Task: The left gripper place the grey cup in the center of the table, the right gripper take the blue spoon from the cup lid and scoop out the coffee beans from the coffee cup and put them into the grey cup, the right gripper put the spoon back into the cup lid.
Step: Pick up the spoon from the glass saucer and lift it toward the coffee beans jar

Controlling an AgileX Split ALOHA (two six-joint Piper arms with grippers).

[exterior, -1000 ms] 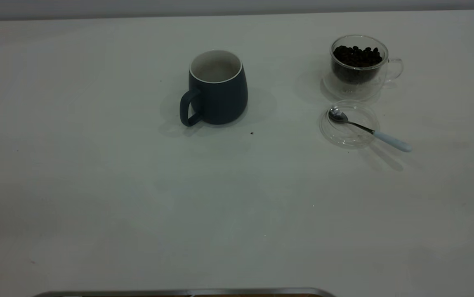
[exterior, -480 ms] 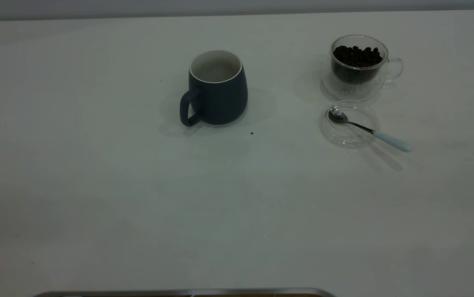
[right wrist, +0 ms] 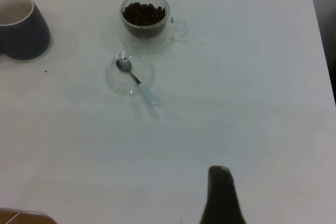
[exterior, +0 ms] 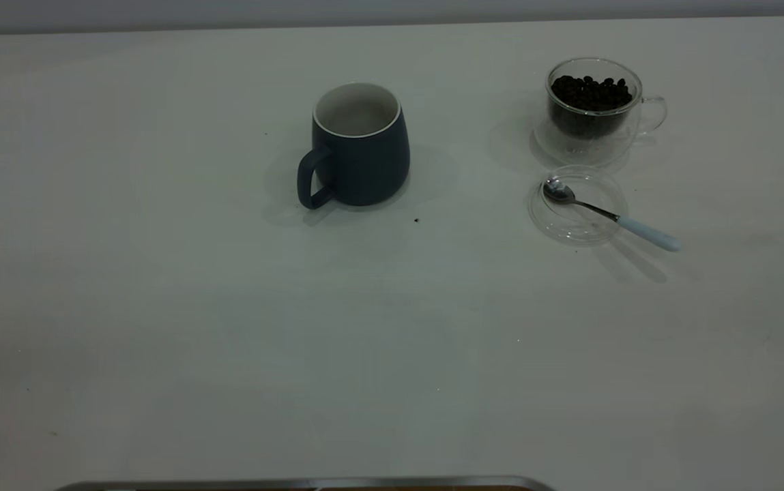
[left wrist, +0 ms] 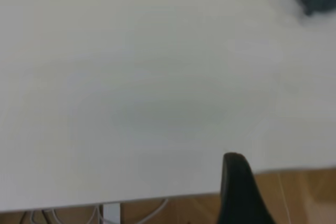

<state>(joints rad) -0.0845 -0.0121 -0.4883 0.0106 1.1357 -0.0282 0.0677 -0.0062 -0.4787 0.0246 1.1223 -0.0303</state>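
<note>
**Both arms back from the objects, nothing held**

From my station I see the grey cup (exterior: 360,144) upright on the table (exterior: 160,307), around the middle and toward the far side, handle turned to the near left. Well off to its right stands the coffee cup (exterior: 594,109), with the coffee beans (exterior: 591,93) heaped inside. Just in front of it lies the cup lid (exterior: 577,204); the blue spoon (exterior: 610,214) rests with its bowl in the lid and its pale handle sticking out over the rim toward the right.

In the exterior view neither arm appears. Each wrist camera shows me only one dark fingertip of the left gripper (left wrist: 239,190) and the right gripper (right wrist: 220,195), so I cannot tell whether either is open or closed. Both hang over bare tabletop, away from the objects.
</note>
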